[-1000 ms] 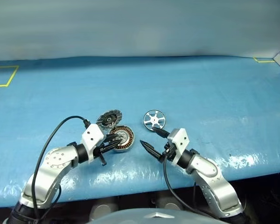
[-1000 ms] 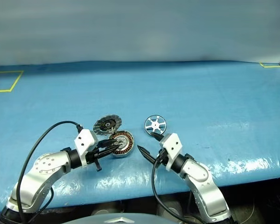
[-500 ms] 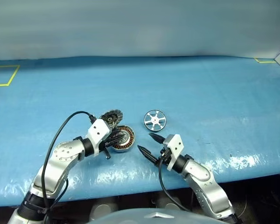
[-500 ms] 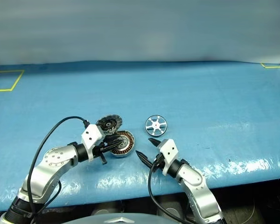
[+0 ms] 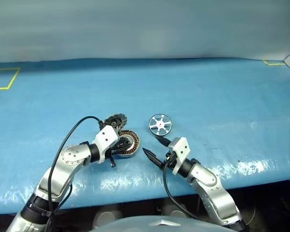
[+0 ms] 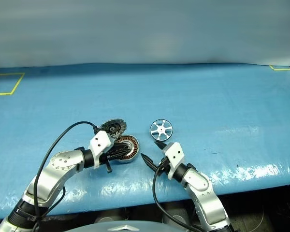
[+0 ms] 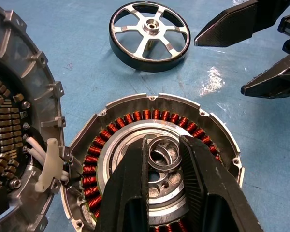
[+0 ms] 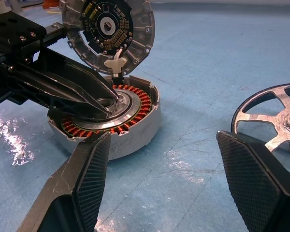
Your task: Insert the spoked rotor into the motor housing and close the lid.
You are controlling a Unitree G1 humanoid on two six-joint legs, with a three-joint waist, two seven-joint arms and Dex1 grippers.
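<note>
Head views: the left gripper (image 5: pixel 122 144) reaches over the motor housing (image 5: pixel 128 143), its fingers drawn close around the central bearing. The lid (image 5: pixel 115 120) stands tipped open just behind that claw. The right gripper (image 5: pixel 153 148) hovers with its jaws wide apart and nothing between them; the spoked rotor (image 5: pixel 160 124) lies flat on the blue table (image 5: pixel 208 96) just beyond its tips, and the housing sits just beside it on the left gripper's side. The step in hand looks like steadying the housing while the right claw goes for the rotor. There is broad bare table beyond and to the right of the right claw. The table's near edge runs close beneath both wrists, so any pull-back should be short.

Left wrist view: the two fingers (image 7: pixel 130 188) sit either side of the bearing ring, narrowly parted and seemingly clamped on it. The copper winding ring circles them. Keep that hold until the rotor is overhead, then clear out of the cup, since these fingers occupy the seat.

Right wrist view: the rotor's rim is just outside one open finger (image 8: pixel 253 179), the housing outside the other. The rotor lies thin and flat. I judge a pinch across the rim or a spoke best, approached low.
</note>
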